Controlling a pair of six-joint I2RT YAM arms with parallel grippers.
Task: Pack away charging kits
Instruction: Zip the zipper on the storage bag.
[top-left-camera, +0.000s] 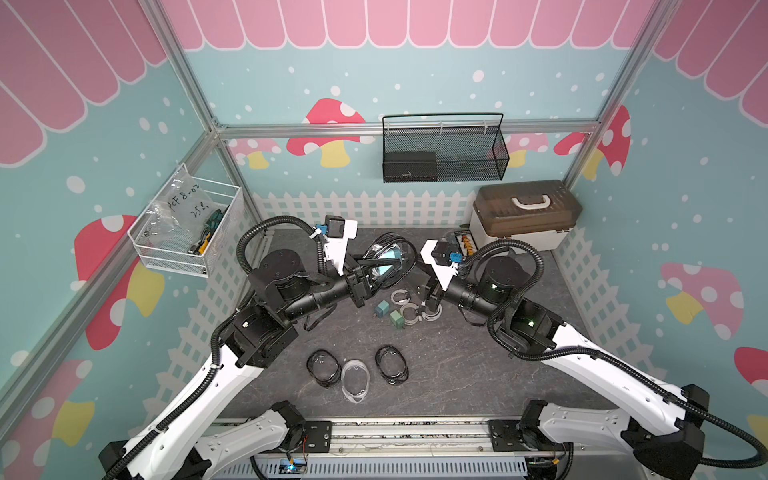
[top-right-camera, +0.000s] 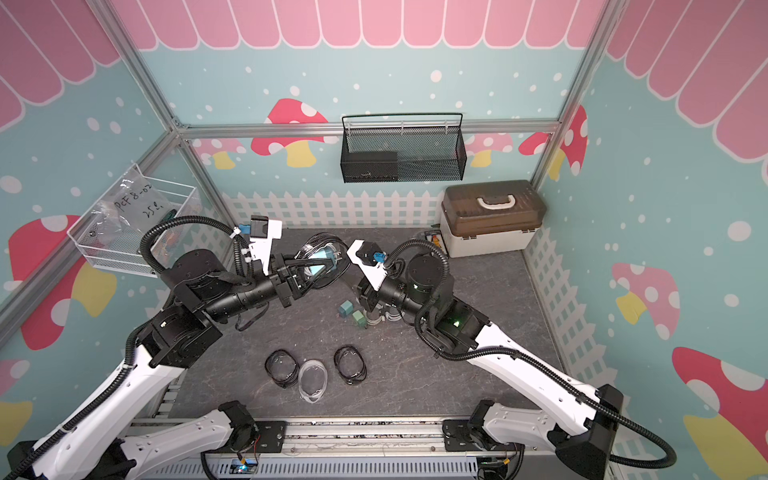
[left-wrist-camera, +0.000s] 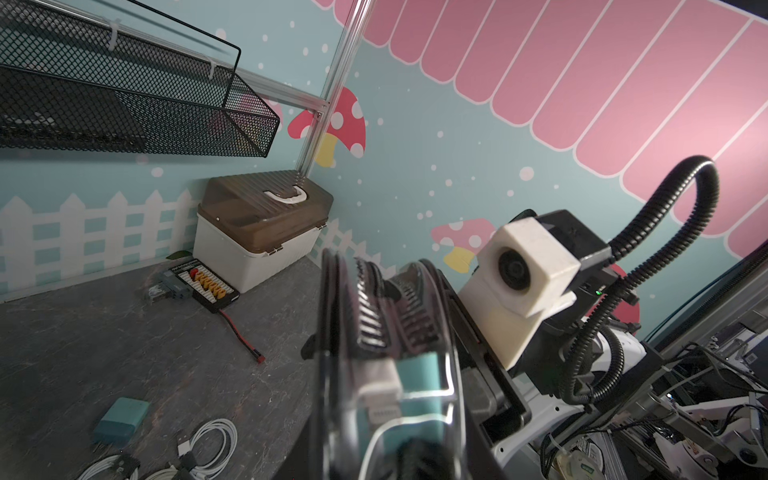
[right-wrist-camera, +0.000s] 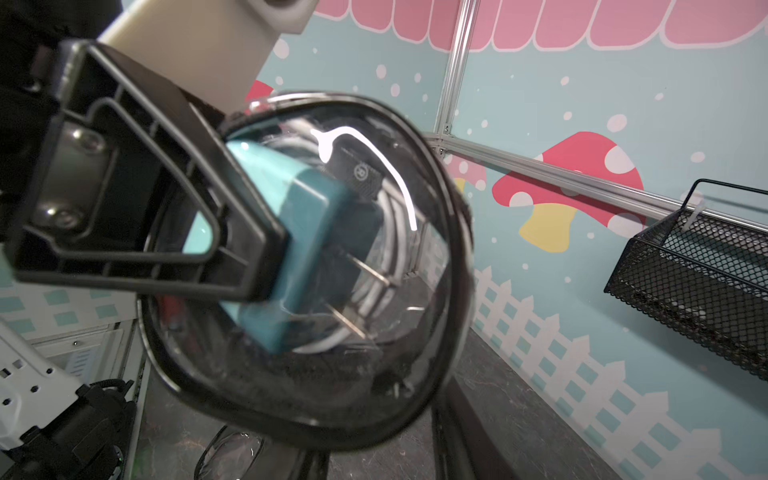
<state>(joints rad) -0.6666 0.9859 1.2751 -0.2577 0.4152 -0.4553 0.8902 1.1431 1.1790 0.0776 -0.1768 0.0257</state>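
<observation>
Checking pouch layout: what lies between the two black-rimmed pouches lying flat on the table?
The clear pouch lies between them; both top views show it.

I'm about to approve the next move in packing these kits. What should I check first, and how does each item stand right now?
1. Left gripper grips the held pouch: ok.
2. Charger inside it: ok.
3. Cable inside it: ok, a white coil shows behind the charger.
4. Held pouch zipped shut: cannot tell.
5. Right gripper empty: cannot tell; it is at the held pouch's edge.
6. Black-rimmed pouches and clear pouch laid out in front: ok.
</observation>
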